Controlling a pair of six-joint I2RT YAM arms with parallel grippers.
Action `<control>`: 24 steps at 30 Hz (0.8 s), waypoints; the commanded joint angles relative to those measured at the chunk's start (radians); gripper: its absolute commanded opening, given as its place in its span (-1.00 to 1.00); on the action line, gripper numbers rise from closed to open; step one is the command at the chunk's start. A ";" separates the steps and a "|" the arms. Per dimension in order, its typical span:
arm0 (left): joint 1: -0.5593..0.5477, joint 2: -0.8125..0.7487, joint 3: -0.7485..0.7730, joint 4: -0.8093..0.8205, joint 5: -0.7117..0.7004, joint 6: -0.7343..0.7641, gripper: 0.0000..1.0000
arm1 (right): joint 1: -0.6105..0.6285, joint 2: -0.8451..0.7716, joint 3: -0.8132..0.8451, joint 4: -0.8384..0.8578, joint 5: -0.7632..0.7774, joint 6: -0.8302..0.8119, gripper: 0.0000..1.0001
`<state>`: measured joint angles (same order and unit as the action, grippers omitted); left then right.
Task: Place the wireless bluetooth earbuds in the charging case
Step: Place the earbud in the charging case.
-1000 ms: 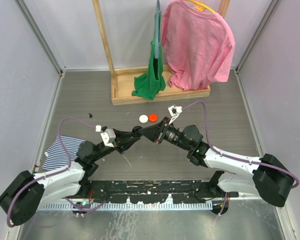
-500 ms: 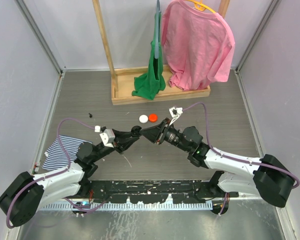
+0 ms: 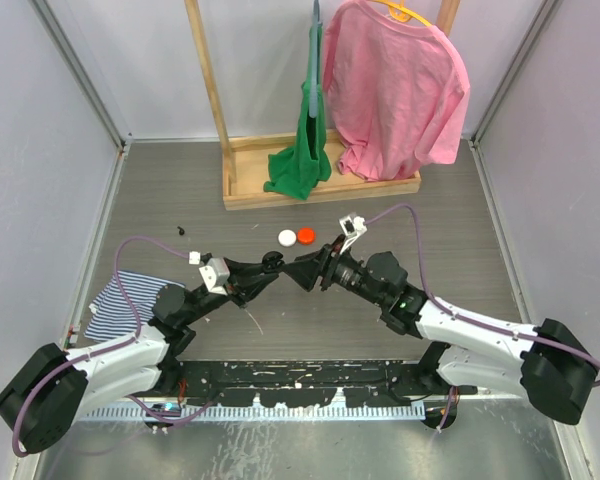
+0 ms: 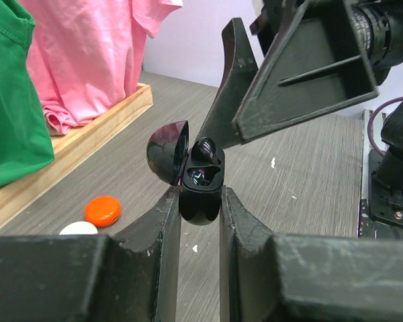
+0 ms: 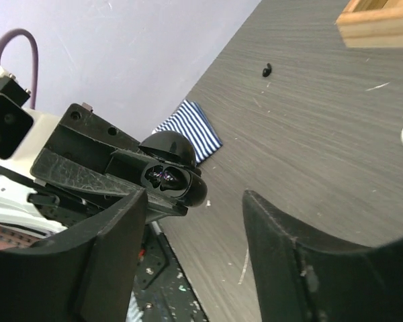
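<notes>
The left fingers are clamped on the lower half of the black charging case, holding it upright above the middle of the surface. Its lid is swung open toward 9 o'clock in the left wrist view. A rounded black shape rises from one well. The right fingers stand apart with nothing between them, just at 3 o'clock of the case and pointing at it. A small black earbud lies on the surface at 10 o'clock of the case, well apart. A white cap and a red cap lie side by side at 1 to 2 o'clock. A striped cloth lies at 8 o'clock.
</notes>
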<state>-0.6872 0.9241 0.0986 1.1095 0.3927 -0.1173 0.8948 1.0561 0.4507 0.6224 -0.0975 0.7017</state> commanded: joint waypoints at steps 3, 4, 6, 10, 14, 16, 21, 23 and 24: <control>0.000 -0.002 0.029 0.057 0.025 0.009 -0.92 | -0.009 -0.115 0.084 -0.149 -0.009 -0.296 0.53; 0.000 0.000 0.032 0.055 0.035 0.009 -0.92 | -0.010 -0.125 0.080 -0.155 -0.024 -0.337 0.55; -0.001 0.004 0.039 0.050 0.055 0.006 -0.92 | -0.010 -0.134 0.064 -0.154 -0.063 -0.407 0.57; -0.001 0.009 0.048 0.047 0.091 -0.007 -0.93 | -0.018 -0.140 0.016 -0.100 -0.194 -0.552 0.57; -0.001 0.012 0.058 0.047 0.140 -0.017 -0.93 | -0.036 -0.154 -0.073 0.027 -0.344 -0.655 0.55; -0.002 0.015 0.063 0.048 0.158 -0.024 -0.93 | -0.053 -0.164 -0.108 0.063 -0.366 -0.694 0.54; -0.002 0.025 0.081 0.051 0.225 -0.044 -0.93 | -0.086 -0.167 -0.161 0.150 -0.434 -0.753 0.50; -0.001 0.038 0.089 0.053 0.250 -0.051 -0.93 | -0.087 -0.148 -0.156 0.170 -0.470 -0.774 0.48; -0.002 0.042 0.091 0.055 0.262 -0.055 -0.93 | -0.087 -0.138 -0.149 0.171 -0.481 -0.784 0.48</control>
<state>-0.6872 0.9520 0.1383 1.1042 0.5797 -0.1516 0.8116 0.9100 0.2825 0.6430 -0.4831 0.0032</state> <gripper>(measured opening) 0.226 0.746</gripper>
